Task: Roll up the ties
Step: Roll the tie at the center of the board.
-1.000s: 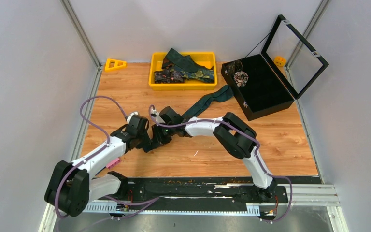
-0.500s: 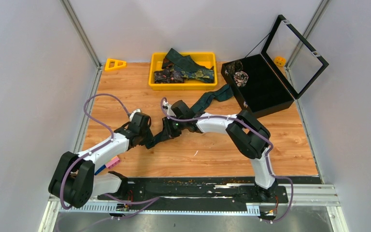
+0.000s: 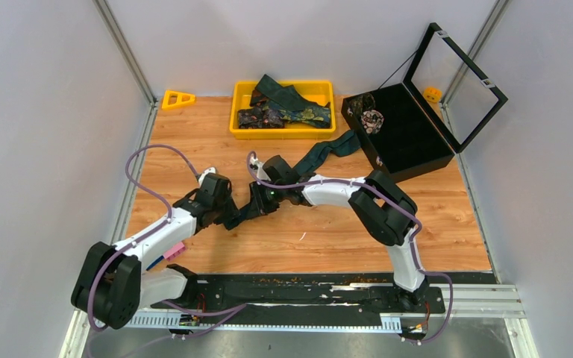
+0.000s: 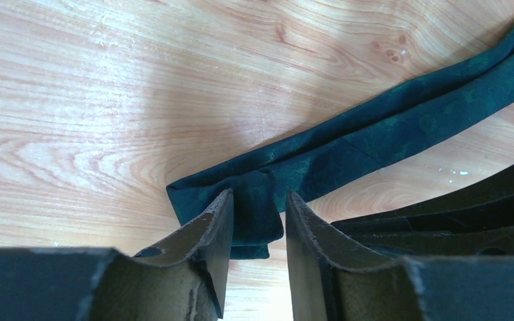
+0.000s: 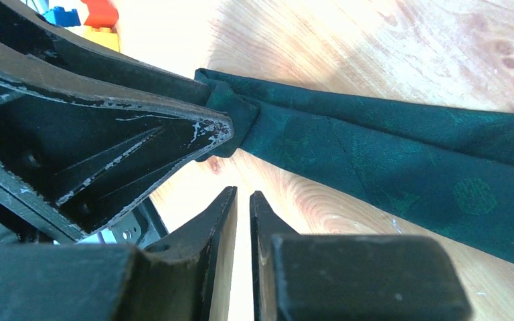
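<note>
Both grippers sit low on the light wooden table [image 3: 328, 239], well on the near side of the yellow plastic tray [image 3: 283, 134] and slightly left of its centre. Left gripper [image 4: 258, 200]: jaws released and parted, with the folded narrow tip of the dark teal-green fabric tie [image 4: 375, 134] in the gap. Can't tell if either pad touches it. Right gripper [image 5: 242, 194]: jaws nearly clenched, thin slit, nothing in it, just beside the tie's near edge. The tie lies flat, running diagonally toward the tray's near right corner. Its wide end stops just beside the black case with open clear lid [image 3: 410, 142], right of the tray. Bare wood on both sides of the tie, little room between the two wrists. From above, the right arm hides the tie's middle. In the right wrist view the left gripper covers the fold. The tray holds a heap of more ties [image 3: 283, 104], teal and gold-patterned, count unclear. Small patterned thing [image 3: 373, 119] in the case: too small to identify.
</note>
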You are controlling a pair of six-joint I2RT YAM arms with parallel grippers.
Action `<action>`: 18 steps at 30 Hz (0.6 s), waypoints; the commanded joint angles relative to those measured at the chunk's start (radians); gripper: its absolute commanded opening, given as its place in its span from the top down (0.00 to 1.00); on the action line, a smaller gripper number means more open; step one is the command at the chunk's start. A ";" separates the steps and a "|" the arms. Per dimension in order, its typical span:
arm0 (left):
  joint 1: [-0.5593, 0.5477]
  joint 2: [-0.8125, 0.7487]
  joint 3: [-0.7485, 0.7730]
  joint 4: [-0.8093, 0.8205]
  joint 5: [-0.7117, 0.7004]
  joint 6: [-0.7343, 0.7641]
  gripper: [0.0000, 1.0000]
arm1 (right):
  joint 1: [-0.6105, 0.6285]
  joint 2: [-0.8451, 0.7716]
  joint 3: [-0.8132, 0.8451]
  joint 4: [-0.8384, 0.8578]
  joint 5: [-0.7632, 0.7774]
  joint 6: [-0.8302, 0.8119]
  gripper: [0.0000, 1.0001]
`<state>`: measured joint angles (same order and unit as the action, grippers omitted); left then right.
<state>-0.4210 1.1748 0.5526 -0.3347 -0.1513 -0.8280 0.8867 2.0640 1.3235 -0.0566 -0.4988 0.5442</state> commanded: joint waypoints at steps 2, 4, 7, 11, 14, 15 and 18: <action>0.004 -0.061 -0.008 -0.029 -0.009 -0.013 0.63 | 0.012 -0.044 0.057 0.020 -0.018 0.003 0.85; 0.004 -0.079 -0.014 -0.037 -0.015 -0.015 0.66 | 0.017 -0.041 0.065 0.019 -0.021 0.007 0.85; 0.003 -0.108 -0.031 -0.040 -0.037 -0.019 0.71 | 0.024 -0.042 0.079 0.014 -0.020 0.010 0.85; 0.003 -0.128 -0.046 -0.052 -0.065 -0.021 0.89 | 0.035 -0.037 0.098 0.002 -0.019 0.010 0.85; 0.004 -0.137 -0.056 -0.046 -0.068 -0.025 1.00 | 0.042 -0.029 0.114 -0.004 -0.021 0.013 0.85; 0.004 -0.139 -0.059 -0.047 -0.071 -0.027 1.00 | 0.046 -0.024 0.119 -0.006 -0.022 0.014 0.85; 0.004 -0.153 -0.063 -0.047 -0.077 -0.032 1.00 | 0.053 -0.014 0.128 -0.007 -0.024 0.018 0.85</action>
<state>-0.4210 1.0515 0.4999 -0.3779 -0.1951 -0.8486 0.9245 2.0640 1.4021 -0.0708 -0.5076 0.5503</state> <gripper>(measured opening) 0.007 0.146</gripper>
